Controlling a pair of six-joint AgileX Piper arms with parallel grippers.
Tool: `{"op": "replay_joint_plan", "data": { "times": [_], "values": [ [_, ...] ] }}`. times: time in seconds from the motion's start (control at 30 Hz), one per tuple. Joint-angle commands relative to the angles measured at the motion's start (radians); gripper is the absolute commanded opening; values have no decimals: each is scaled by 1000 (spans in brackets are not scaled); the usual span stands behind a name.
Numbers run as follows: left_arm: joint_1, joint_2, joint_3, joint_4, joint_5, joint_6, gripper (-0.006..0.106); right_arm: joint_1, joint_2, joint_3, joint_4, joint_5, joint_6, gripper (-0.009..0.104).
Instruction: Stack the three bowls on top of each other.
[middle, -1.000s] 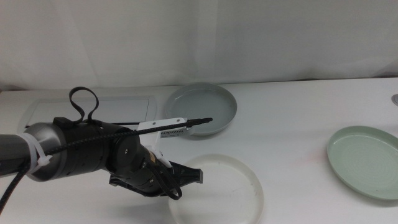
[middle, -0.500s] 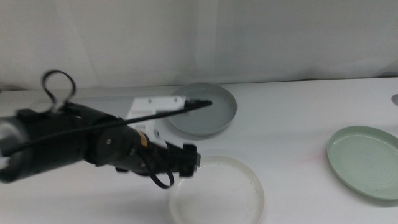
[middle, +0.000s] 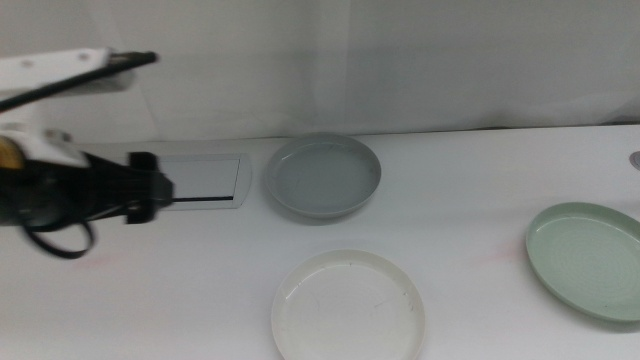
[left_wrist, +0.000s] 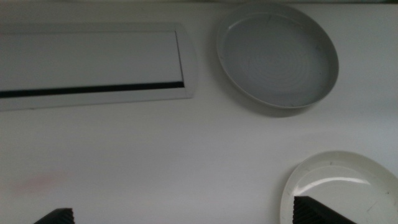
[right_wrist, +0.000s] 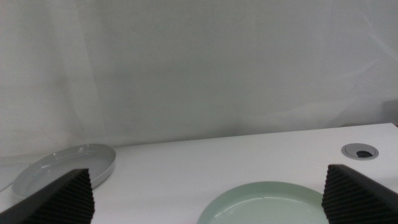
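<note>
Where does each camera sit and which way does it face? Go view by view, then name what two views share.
Middle view: looks forward and down over the table; the left arm shows at the picture's left.
Left wrist view: looks straight down on the grey bowl, white bowl and panel; left claw jaw tips wide apart.
Right wrist view: low, looks level across the table at the green bowl; right claw open.
Shared: all three show the grey bowl.

white table (middle: 480, 210) — grey-blue bowl (middle: 322, 176) | cream-white bowl (middle: 347, 305) | mint bowl (middle: 587, 258) | slotted panel (middle: 200, 180)
</note>
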Motion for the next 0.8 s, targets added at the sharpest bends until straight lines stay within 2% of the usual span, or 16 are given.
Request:
{"op": "replay_joint_plan", "data": {
  "times": [0.0,0.13,0.33,0.77],
  "values": [
    [16,-75,-6,6,44,25,92,-9,-32,40,-11,-8,-2,103],
    [16,-114,-6,12,44,25,92,-9,-32,40,-11,-8,-2,103],
    [16,-9,-42,1,-46,25,92,-9,-32,40,-11,-8,-2,103],
    [14,493,-493,-71,-30,134,92,-9,-32,40,-7,-8,-2,103]
  ]
}}
